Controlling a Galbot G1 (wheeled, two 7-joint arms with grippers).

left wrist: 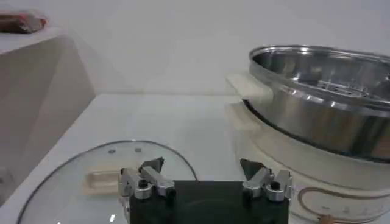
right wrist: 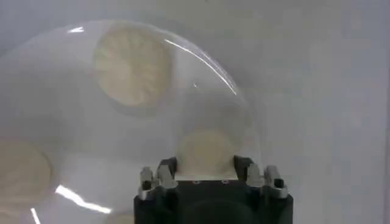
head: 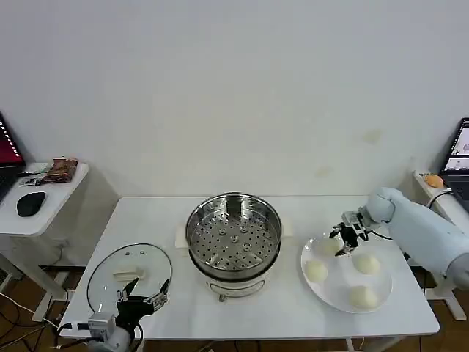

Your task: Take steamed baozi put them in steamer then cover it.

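I find the steamer (head: 234, 236) empty, cover (head: 129, 276) off, my right gripper (head: 344, 240) closing on the first baozi (right wrist: 207, 151), left gripper (head: 141, 301) wide.

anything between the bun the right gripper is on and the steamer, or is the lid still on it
Nothing visible blocks it. The steamer is open; the cover lies on the table to its left. The right gripper is around a baozi on the plate.

Pale grey-white right arm (head: 429, 231); black tools with silver joints.

Head camera looks down on the table (head: 293, 308); wrist cameras sit close above it
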